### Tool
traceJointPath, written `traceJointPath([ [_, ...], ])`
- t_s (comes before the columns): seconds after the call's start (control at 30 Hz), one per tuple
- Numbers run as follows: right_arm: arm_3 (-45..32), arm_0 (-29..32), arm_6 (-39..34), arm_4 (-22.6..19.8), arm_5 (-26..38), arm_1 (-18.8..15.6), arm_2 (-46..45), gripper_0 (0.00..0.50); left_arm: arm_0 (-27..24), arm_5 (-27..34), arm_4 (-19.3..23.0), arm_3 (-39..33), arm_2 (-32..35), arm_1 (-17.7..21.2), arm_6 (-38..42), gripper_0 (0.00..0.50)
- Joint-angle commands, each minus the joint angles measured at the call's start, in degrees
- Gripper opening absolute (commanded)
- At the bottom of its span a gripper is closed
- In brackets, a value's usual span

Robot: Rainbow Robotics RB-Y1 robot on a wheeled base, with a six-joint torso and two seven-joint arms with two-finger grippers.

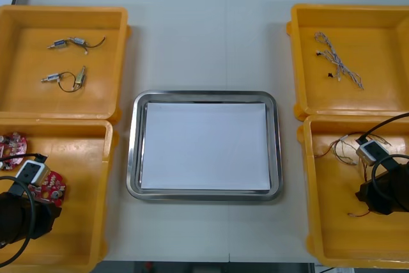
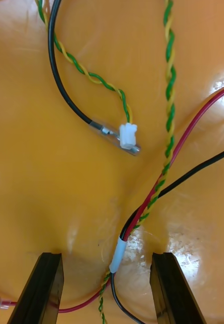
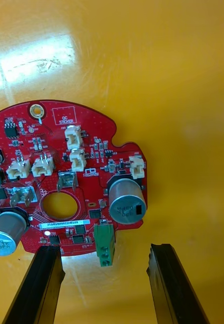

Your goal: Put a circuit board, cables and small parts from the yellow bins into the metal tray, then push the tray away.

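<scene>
My left gripper [image 1: 38, 188] hangs in the near-left yellow bin [image 1: 83, 158] over round red circuit boards [image 1: 51, 187]. Its fingers [image 3: 41, 283] stand open, and one red circuit board [image 3: 66, 182] lies flat just beyond the tips, its edge at one fingertip. My right gripper [image 1: 374, 172] is down in the near-right yellow bin [image 1: 332, 222], open. A bundle of red, black and yellow-green cables [image 2: 142, 212] runs between its fingers [image 2: 167, 288], with a white sleeve [image 2: 118, 253] midway. The metal tray [image 1: 133, 151], white inside, holds nothing.
The far-left yellow bin [image 1: 25, 100] holds two small metal parts with wires [image 1: 71, 43]. A twisted blue and white cable [image 1: 339, 62] lies in the far-right yellow bin [image 1: 383, 103]. Another yellow-green cable ends in a white plug [image 2: 128, 135] on the bin floor.
</scene>
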Motion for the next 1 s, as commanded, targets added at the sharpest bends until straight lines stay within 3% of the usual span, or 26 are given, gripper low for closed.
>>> traceJointPath([
  [0.03,-0.2,1.4,-0.3,0.7,-0.5,0.6,1.5,0.500,0.8,-0.8,-0.7,0.0,-0.9,-1.3,-4.1,0.500],
  [0.37,1.0,1.4,0.0,1.1,-0.8,0.7,1.8,0.491,0.1,-2.3,-1.3,1.4,-1.1,-1.6,-4.2,0.500],
  [0.4,1.1,1.5,0.0,1.3,-0.8,0.7,1.9,0.424,0.1,-2.3,-1.4,1.5,-1.0,-1.8,-4.2,0.500],
  [0.43,1.0,1.5,0.0,1.4,-0.8,0.7,1.9,0.305,0.0,-2.3,-1.4,1.5,-1.0,-1.8,-4.2,0.500],
  [0.47,1.0,1.5,0.0,1.3,-0.8,0.7,1.9,0.228,0.0,-2.3,-1.4,1.5,-1.0,-1.9,-4.2,0.500],
  [0.5,1.0,1.4,-0.1,1.5,-0.8,0.6,1.9,0.077,-0.1,-2.3,-1.4,1.5,-1.1,-2.1,-4.2,0.484],
  [0.53,1.1,1.4,-0.2,1.5,-0.8,0.7,1.9,0.006,-0.2,-2.3,-1.4,1.5,-1.0,-2.1,-4.2,0.451],
  [0.57,1.0,1.4,-0.3,1.5,-0.8,0.7,1.9,0.000,-0.2,-2.3,-1.4,1.5,-1.0,-2.1,-4.2,0.432],
  [0.63,1.0,1.4,-0.3,1.8,-0.8,0.7,1.9,0.000,-0.3,-2.3,-1.4,1.5,-1.1,-2.1,-4.2,0.305],
  [0.73,1.0,1.3,-0.4,1.9,-0.9,0.6,1.9,0.000,-0.3,-2.3,-1.4,1.5,-1.0,-2.1,-4.2,0.181],
  [0.77,1.0,1.3,-0.3,1.8,-1.0,0.6,1.9,0.000,-0.3,-2.3,-1.4,1.5,-1.0,-2.1,-4.1,0.165],
  [0.87,0.8,1.3,-0.4,1.2,-1.1,0.6,1.7,0.000,-0.3,-2.3,-1.5,1.5,-1.0,-2.1,-4.0,0.016],
  [1.0,-1.1,1.2,-0.1,0.6,0.0,0.6,-0.1,0.000,-0.2,-2.3,-1.6,1.5,-1.0,-2.1,-3.6,0.000],
])
